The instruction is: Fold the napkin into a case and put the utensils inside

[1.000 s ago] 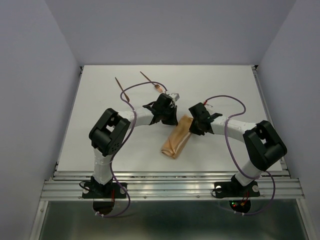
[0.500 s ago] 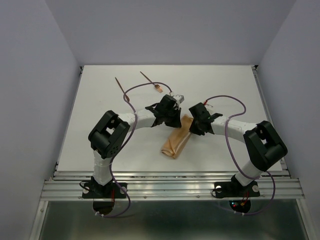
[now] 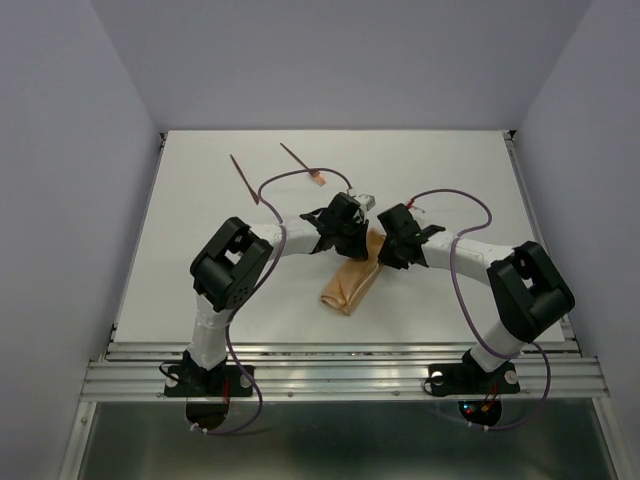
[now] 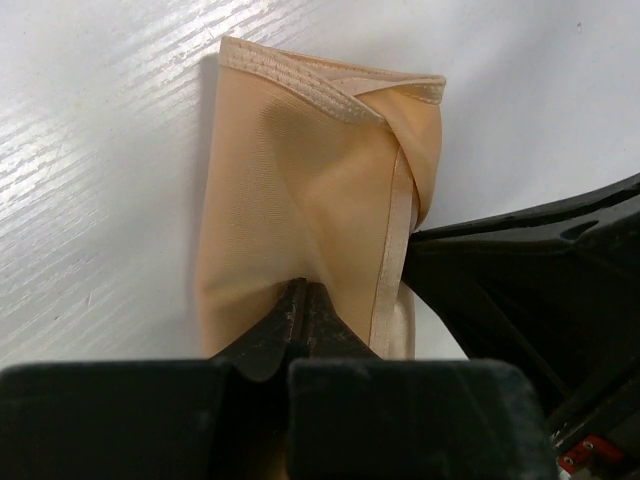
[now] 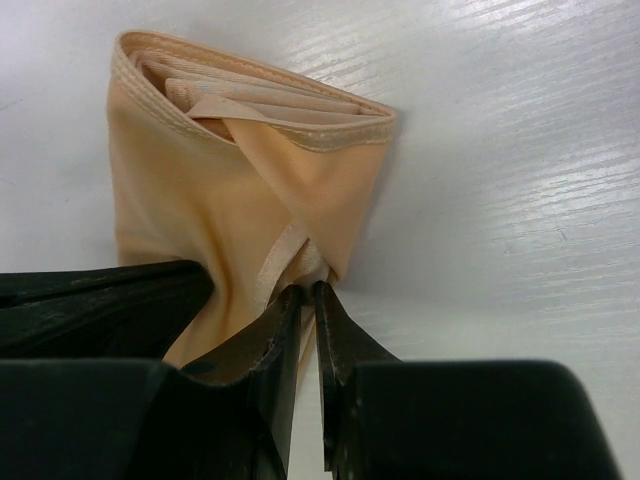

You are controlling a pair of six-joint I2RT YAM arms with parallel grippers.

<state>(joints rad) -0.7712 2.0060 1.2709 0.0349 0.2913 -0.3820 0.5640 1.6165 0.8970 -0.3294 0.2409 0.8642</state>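
Observation:
The napkin lies folded into a narrow tan case, slanting across the middle of the table. My right gripper is shut on a hemmed flap at the far end of the napkin. My left gripper is shut, its joined tips resting on the top layer of the napkin right beside the right one. In the top view the two grippers meet over that far end. The utensils, two thin reddish-brown sticks, lie apart at the back left, one with a pale forked head.
Purple cables loop over both arms. The table's raised rails run along the left and right sides. A metal rail crosses the near edge, with both arm bases bolted to it.
My left gripper has moved right and nearer, from just left of the napkin's far end onto it, jaws shut throughout. The right gripper and the napkin have stayed put.

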